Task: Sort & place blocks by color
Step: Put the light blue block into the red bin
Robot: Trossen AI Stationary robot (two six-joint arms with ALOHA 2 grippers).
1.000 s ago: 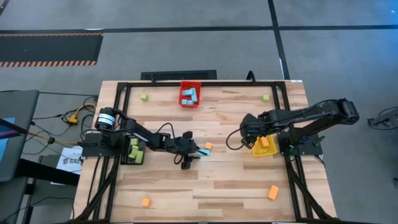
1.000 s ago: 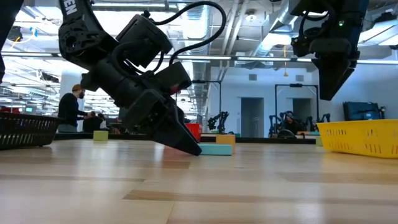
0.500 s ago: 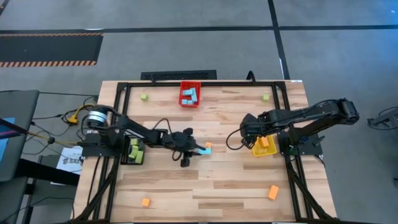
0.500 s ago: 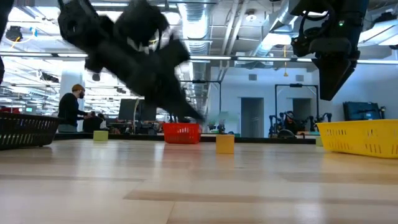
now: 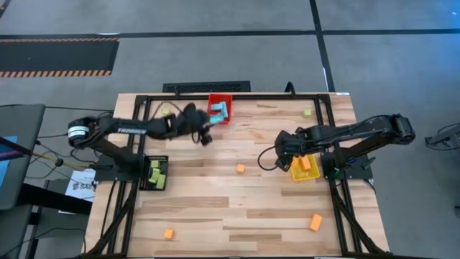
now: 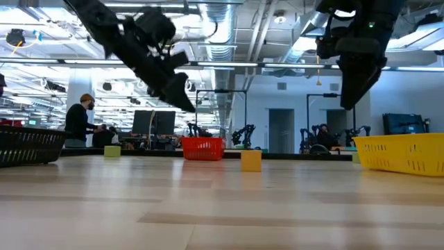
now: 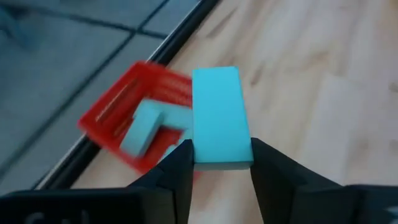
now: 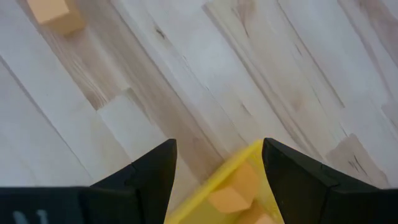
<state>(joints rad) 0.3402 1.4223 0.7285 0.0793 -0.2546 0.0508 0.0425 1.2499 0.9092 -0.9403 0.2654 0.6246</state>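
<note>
My left gripper hangs above the table close to the red bin, shut on a light-blue bar. The red bin holds other light-blue blocks. My right gripper stands open above the table beside the yellow bin, with nothing between its fingers. The yellow bin holds orange blocks. An orange cube rests flat on the table's middle. Two more orange blocks lie near the front edge. My left gripper pinches the light-blue bar's two long sides at its near end between its two fingers. The fingers lie along the bar and slant down toward the far edge. The bar sticks out ahead of the fingertips, lifted clear of the table.
A black bin with yellow-green blocks stands at the left by the left arm's base. Two yellow-green blocks lie near the far corners. A black frame runs round the table's edge. People show in the room behind.
My left gripper has lifted the light-blue bar off the table's middle and swung up and toward the far edge, close to the red bin. The orange cube beside it has stayed in place. My right gripper has tipped a little where it hangs.
</note>
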